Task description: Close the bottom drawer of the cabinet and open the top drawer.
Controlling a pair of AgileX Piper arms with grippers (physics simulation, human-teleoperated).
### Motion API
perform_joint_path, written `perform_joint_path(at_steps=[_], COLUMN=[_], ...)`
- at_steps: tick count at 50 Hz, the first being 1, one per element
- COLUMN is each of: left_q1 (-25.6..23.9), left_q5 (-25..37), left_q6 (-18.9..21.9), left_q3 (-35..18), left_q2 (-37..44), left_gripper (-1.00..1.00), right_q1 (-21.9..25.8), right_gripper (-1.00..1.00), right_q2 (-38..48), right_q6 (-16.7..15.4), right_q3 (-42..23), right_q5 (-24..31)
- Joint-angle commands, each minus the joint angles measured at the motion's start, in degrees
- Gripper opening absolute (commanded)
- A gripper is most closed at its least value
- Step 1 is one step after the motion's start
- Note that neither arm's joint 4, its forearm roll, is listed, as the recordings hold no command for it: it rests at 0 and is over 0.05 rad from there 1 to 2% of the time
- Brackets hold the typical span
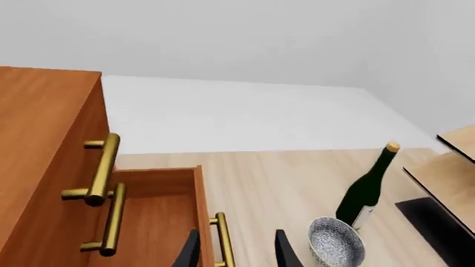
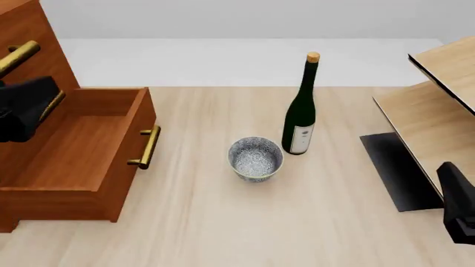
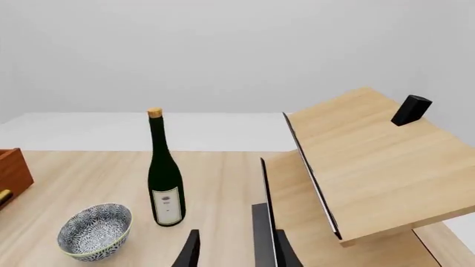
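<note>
The cabinet (image 2: 22,28) stands at the table's left edge. Its bottom drawer (image 2: 82,139) is pulled far out, with the brass handle (image 2: 146,147) facing the table's middle. The top drawer (image 1: 78,139) sits shut, flush with the front, and its brass handle (image 1: 100,169) lies above the middle one (image 1: 113,219). My left gripper (image 2: 22,108) hovers over the back of the bottom drawer, close to the cabinet front. In its wrist view it is open (image 1: 237,253) and holds nothing. My right gripper (image 3: 233,253) is open and empty at the near right (image 2: 460,206), far from the cabinet.
A dark green wine bottle (image 2: 301,111) stands mid-table with a blue patterned bowl (image 2: 255,158) just in front of it. A pale wood shelf unit (image 2: 438,105) on a black base (image 2: 397,167) fills the right side. A small black block (image 3: 410,109) sits on its top.
</note>
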Motion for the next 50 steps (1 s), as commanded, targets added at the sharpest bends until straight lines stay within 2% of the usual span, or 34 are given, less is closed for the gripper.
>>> perform_joint_path(at_steps=[1,4,7,9,18,21,29,46,50], left_q1=[-7.66,-9.28,-11.06,-12.21,-13.25,-13.75,-15.48,-15.07,-16.45], left_q5=[4.98,6.15,6.9,7.13,5.91,5.77,5.52,1.68,0.94], left_q6=[-2.83,-1.02,-0.93,-3.18,-4.31,-2.83,-2.53,-1.62,-2.89], left_q3=[-6.32,-6.91,-7.27,-7.48,-5.95,-5.52,-4.99,-1.37,-0.58], left_q2=[11.72,14.09,15.75,16.18,21.68,23.31,24.82,29.4,30.47], left_gripper=[1.0,1.0,1.0,1.0,1.0,1.0,1.0,1.0,1.0], right_q1=[0.02,0.09,0.14,0.18,0.16,0.22,0.34,0.48,0.53], right_gripper=[1.0,1.0,1.0,1.0,1.0,1.0,1.0,1.0,1.0], right_q2=[-0.02,-0.01,0.03,0.06,0.07,0.05,0.14,-0.08,-0.07], right_q6=[0.03,0.08,0.13,0.16,0.26,0.25,0.2,0.31,0.35], right_q3=[0.0,0.01,0.01,0.01,0.0,0.01,0.03,0.02,0.03], right_q5=[-0.06,-0.06,-0.09,-0.11,-0.17,-0.12,-0.16,-0.01,-0.01])
